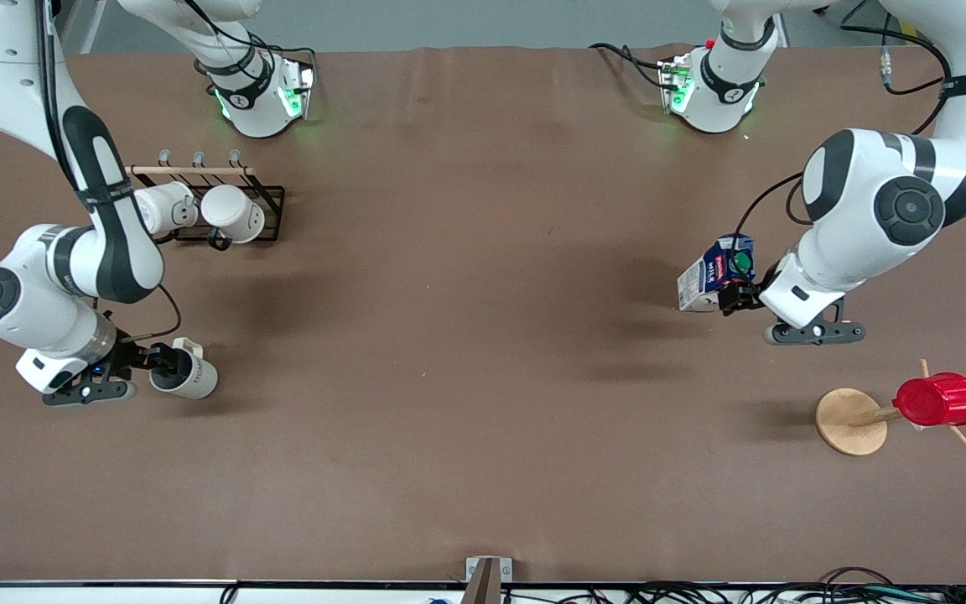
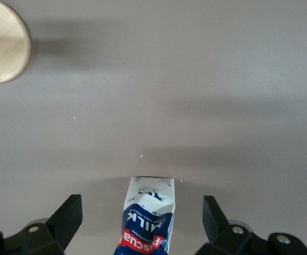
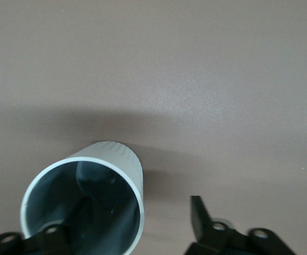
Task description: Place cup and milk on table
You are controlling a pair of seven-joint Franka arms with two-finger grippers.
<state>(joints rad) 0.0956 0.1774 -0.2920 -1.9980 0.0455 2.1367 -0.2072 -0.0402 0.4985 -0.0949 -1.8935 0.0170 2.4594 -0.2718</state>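
Grippers [image 1: 739, 294] [image 1: 152, 362] apparently at milk [image 1: 714, 277], cup [image 1: 185, 373].

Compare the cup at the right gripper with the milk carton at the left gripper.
The cup is round and cream-white with a dark grey inside; the milk carton is boxy, blue and white, with a green cap. The right gripper has one finger inside the cup's rim; the left gripper is open at the carton's top. Both stand upright on the table.
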